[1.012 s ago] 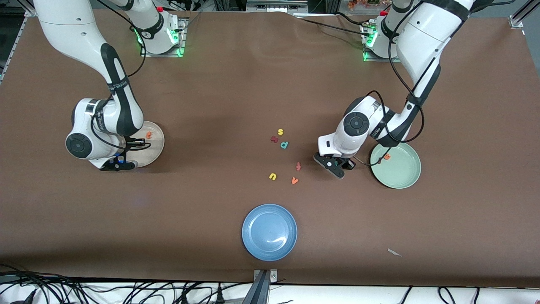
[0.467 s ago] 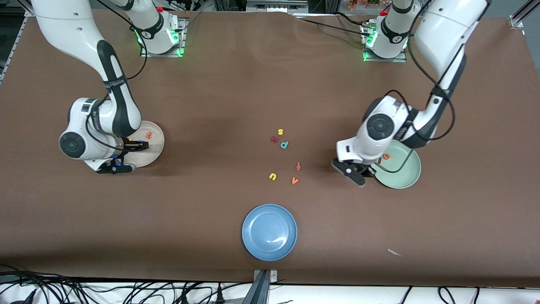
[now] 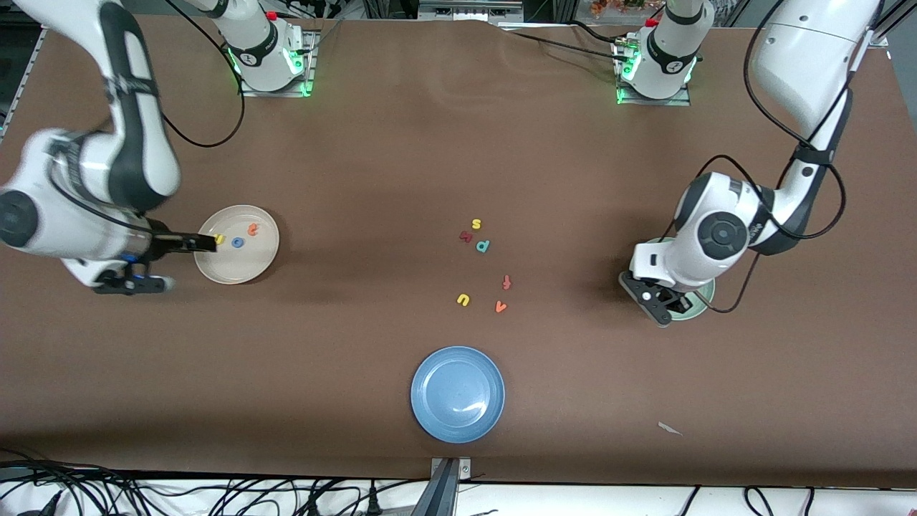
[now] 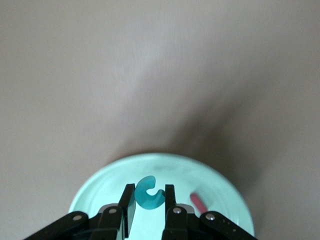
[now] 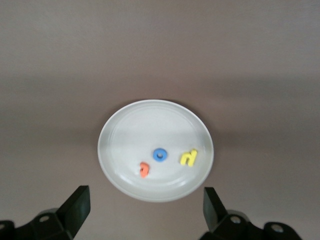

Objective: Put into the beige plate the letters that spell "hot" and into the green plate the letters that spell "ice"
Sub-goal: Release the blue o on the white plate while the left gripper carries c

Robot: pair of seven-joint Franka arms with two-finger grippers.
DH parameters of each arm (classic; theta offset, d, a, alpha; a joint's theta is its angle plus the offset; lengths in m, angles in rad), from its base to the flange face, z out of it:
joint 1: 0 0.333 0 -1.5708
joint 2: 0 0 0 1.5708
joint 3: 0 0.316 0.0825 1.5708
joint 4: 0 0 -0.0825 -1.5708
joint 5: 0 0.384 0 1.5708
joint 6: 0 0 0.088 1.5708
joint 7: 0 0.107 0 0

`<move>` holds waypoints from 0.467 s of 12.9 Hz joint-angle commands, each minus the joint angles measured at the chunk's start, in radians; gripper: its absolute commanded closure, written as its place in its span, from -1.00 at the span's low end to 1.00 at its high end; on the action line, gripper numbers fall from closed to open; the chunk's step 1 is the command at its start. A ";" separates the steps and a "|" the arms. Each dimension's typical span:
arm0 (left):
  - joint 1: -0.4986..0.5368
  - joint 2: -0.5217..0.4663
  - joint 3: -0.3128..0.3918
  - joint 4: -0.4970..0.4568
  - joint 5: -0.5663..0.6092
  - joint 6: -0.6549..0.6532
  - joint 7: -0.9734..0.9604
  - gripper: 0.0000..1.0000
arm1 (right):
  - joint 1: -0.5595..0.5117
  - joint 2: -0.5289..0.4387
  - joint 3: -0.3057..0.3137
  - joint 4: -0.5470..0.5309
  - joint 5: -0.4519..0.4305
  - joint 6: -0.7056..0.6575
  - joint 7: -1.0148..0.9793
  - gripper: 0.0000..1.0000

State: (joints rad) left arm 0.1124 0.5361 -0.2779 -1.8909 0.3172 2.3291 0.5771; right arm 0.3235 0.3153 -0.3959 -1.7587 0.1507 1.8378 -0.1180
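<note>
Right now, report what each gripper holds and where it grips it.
The left gripper pinches the teal c by its curved back and one tip over the green plate. The right gripper is open and empty.

This was a robotics lab: two white arms were bolted on metal base plates (image 3: 272, 68) with green status lights to a table (image 3: 401, 158) under a brown cloth, and loose cables (image 3: 236, 494) were heaped along its edge nearest the front camera

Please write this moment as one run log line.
right gripper: open, above round beige plate | left gripper: holds teal c letter over green plate
</note>
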 commanded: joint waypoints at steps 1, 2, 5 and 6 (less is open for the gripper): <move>-0.002 -0.024 0.032 -0.050 -0.035 -0.010 0.047 0.66 | 0.003 -0.057 -0.021 0.079 0.000 -0.131 0.046 -1.00; 0.009 -0.024 0.035 -0.048 -0.035 -0.010 0.049 0.38 | 0.003 -0.068 -0.024 0.106 -0.003 -0.170 0.046 -1.00; 0.010 -0.031 0.048 -0.037 -0.062 -0.010 0.049 -1.00 | 0.003 -0.079 -0.024 0.198 -0.049 -0.262 0.046 -1.00; 0.010 -0.047 0.048 -0.036 -0.104 -0.011 0.050 -1.00 | 0.005 -0.087 -0.021 0.215 -0.051 -0.288 0.049 -1.00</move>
State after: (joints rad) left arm 0.1249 0.5324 -0.2344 -1.9212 0.2794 2.3298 0.5969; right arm 0.3235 0.2312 -0.4195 -1.5918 0.1241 1.6101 -0.0866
